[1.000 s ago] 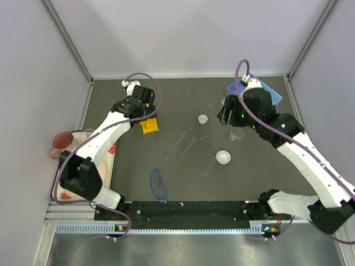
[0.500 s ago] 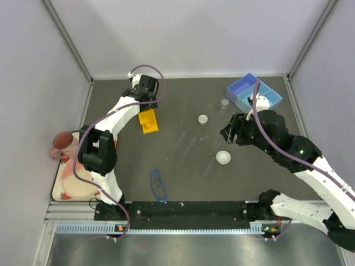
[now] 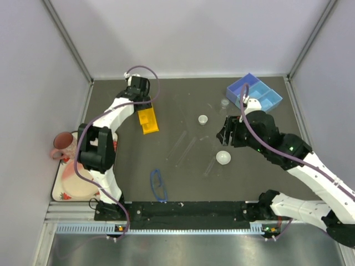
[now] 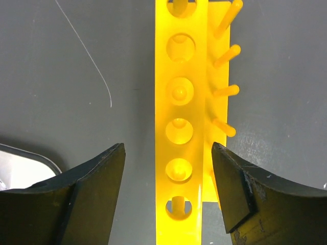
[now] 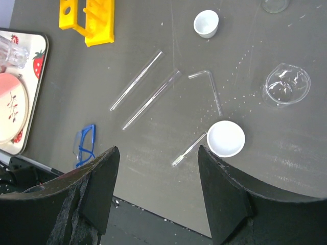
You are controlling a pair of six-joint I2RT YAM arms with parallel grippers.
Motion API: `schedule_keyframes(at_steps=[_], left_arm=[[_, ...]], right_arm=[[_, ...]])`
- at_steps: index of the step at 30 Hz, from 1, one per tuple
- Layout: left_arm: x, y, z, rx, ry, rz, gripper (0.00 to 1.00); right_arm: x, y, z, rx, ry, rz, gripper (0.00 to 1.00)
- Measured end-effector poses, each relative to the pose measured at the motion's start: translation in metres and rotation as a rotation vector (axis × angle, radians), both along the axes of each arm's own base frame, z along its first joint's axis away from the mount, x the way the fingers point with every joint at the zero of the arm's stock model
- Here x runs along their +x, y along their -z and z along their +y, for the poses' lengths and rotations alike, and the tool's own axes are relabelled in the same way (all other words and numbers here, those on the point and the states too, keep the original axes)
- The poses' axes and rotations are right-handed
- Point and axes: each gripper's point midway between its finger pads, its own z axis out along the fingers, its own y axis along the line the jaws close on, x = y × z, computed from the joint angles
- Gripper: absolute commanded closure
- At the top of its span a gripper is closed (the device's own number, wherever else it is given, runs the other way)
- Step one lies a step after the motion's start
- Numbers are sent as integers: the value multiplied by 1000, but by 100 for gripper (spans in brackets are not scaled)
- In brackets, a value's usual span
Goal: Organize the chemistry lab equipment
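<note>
The left gripper [image 4: 167, 158] is hovering open astride the yellow plastic holed tube rack [image 4: 180, 102] at the dark table's [image 3: 183, 188] far left, gripping nothing, while the right gripper [image 5: 158, 158] is hanging open and empty.

Two small white round dishes [image 5: 206, 23] [image 5: 226, 138]. Two small clear beakers [image 5: 287, 86] [image 5: 275, 5]. Four thin clear tubes [image 5: 137, 80] [image 5: 151, 99] [image 5: 214, 94] [image 5: 189, 149], three straight and one bent. One yellow holed tube rack [image 3: 148, 120]. One pair of blue-framed goggles [image 3: 158, 184]. One light-blue three-compartment tray [image 3: 270, 97]. Also one dark-pink mug [image 3: 61, 142], one clear cup [image 5: 13, 51], one pink plate [image 5: 9, 109] and one white tray [image 5: 33, 92] with strawberry pattern.
</note>
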Motion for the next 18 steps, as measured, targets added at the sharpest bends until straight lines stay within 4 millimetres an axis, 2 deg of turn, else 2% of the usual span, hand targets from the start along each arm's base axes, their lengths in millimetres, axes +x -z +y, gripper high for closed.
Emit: schedule_keyframes(at_steps=[4,8,16,18], left_arm=[[-2,9,-3,1,43,12,27],[3,9,-7,-1,76,-1,28],[8,20,-5,1,89,9,31],[7,23,-4,-1,89,14,39]], right_arm=[[1,4,4,-9,-6,9,36],[0,7,9,-17,-22,17,36],[0,14,14,-28,-32,28,36],[0,17,14,-30,-30,34,36]])
